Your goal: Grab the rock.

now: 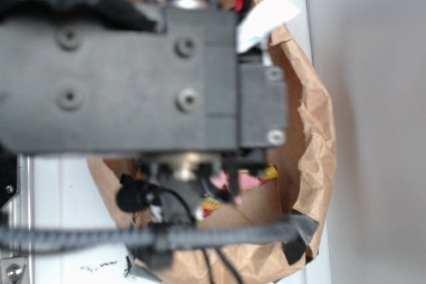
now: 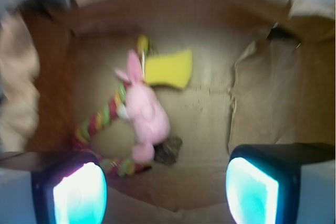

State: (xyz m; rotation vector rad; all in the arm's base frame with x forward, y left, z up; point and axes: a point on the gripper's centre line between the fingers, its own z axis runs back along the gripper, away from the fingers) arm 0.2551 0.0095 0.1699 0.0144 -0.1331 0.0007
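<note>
Pincer (image 2: 165,190): two fingers with glowing cyan pads (image 2: 79,195), set wide apart at the lower corners of the wrist view, nothing between them. It hangs above the mouth of a brown paper bag (image 2: 262,93), clear of the contents.

Arm (image 1: 133,64): dark grey block filling most of the exterior view, blurred, directly over the bag; black cables trail across its lower edge.

Bag interior: crumpled paper walls, flat creased floor. The picture is soft; fine detail is lost.

Rock (image 2: 168,150): small dark brown-grey lump on the bag floor, near the lower middle of the wrist view, just above the gap between the fingers and a little nearer the left one. It touches the lower end of the pink plush bunny (image 2: 146,111).

Yellow block (image 2: 168,69): lies beyond the bunny, by its ears, well apart from the rock.

Braided rope (image 2: 102,119): red, green and yellow, curving along the bunny's left side.

Counter (image 1: 73,224): white, under the bag; plain pale surface to the right.
</note>
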